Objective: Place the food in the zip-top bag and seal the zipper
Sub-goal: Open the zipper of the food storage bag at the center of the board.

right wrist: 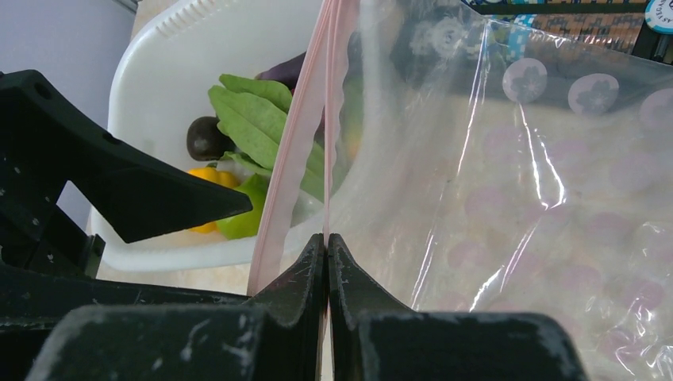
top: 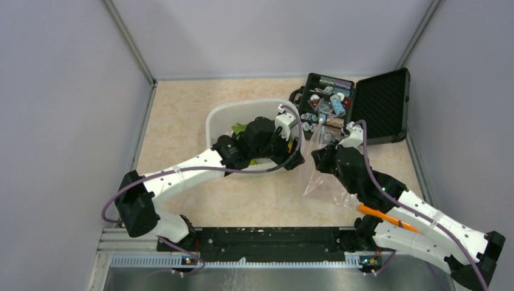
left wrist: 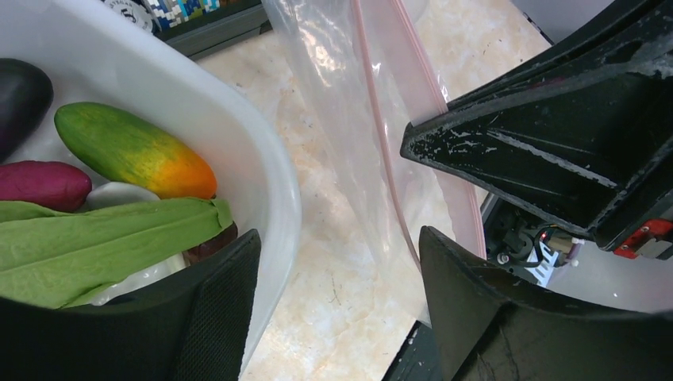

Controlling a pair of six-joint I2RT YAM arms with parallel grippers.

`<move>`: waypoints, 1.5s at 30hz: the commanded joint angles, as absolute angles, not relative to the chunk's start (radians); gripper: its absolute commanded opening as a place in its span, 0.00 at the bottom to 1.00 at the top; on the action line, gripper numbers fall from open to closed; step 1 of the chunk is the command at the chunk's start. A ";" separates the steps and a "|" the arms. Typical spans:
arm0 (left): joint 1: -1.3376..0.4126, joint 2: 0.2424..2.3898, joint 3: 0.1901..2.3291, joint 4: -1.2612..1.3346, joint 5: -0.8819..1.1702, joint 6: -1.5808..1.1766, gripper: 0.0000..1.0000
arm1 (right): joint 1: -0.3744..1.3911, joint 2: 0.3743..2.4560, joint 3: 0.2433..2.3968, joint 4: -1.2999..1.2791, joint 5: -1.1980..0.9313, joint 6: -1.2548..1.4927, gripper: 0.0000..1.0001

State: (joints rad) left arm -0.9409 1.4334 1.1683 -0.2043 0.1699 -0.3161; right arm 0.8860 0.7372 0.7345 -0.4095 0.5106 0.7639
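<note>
From above, the white tub [top: 217, 121] sits on the marbled tabletop [top: 176, 115], with an open black case [top: 379, 106] just beyond it to the right. The left arm reaches across the tub, so only a bit of green food [top: 240, 128] shows inside. The left end effector [top: 291, 127] is over the tub's right rim. The right end effector [top: 317, 156] is near that rim, and the clear zip-top bag [top: 316, 179] hangs from it down to the tabletop.

In the left wrist view, the left end effector's jaws stand wide apart and hold nothing. One finger is over the tub's inside. The other is over bare tabletop, close to the bag. The tub wall runs between them. In the tub lie a long green leafy piece [left wrist: 103, 242], a green-and-orange fruit [left wrist: 135, 151], a dark purple eggplant [left wrist: 20, 95], a magenta piece [left wrist: 40, 182] and a whitish piece [left wrist: 119, 193]. The bag hangs to the right of the tub, and its pinkish zipper [left wrist: 382, 139] runs down the film.

In the right wrist view, the right end effector's fingers are pressed together on the bag's mouth edge, right at the zipper strip. The bag spreads to the right and no food shows inside it. The case's contents and some of the tub's food show, blurred, through the film. Behind the strip, the tub holds the leafy piece, a dark round piece [right wrist: 206, 136] and a yellow-orange pepper [right wrist: 208, 176].
</note>
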 commanded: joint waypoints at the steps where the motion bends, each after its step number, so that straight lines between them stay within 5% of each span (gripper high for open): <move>1: -0.953 1.453 1.238 -0.193 0.151 -0.308 0.72 | 0.877 0.721 0.758 -0.390 0.514 0.772 0.00; 6: -0.966 1.490 1.263 -0.202 0.152 -0.302 0.65 | 0.877 0.721 0.756 -0.384 0.500 0.772 0.00; 18: -0.967 1.499 1.269 -0.230 0.042 -0.302 0.23 | 0.877 0.696 0.838 -0.594 0.585 0.711 0.00; 27: -0.966 1.509 1.279 -0.245 -0.078 -0.340 0.06 | 0.877 0.716 0.999 -0.808 0.498 0.674 0.00; 40: -0.966 1.524 1.289 -0.270 -0.129 -0.363 0.06 | 0.877 0.755 1.110 -0.976 0.553 0.689 0.00; 43: -0.966 1.526 1.292 -0.264 -0.093 -0.353 0.13 | 0.878 0.790 1.107 -0.944 0.522 0.678 0.00; 45: -0.966 1.520 1.286 -0.244 -0.046 -0.339 0.26 | 0.877 0.812 1.099 -0.920 0.519 0.676 0.00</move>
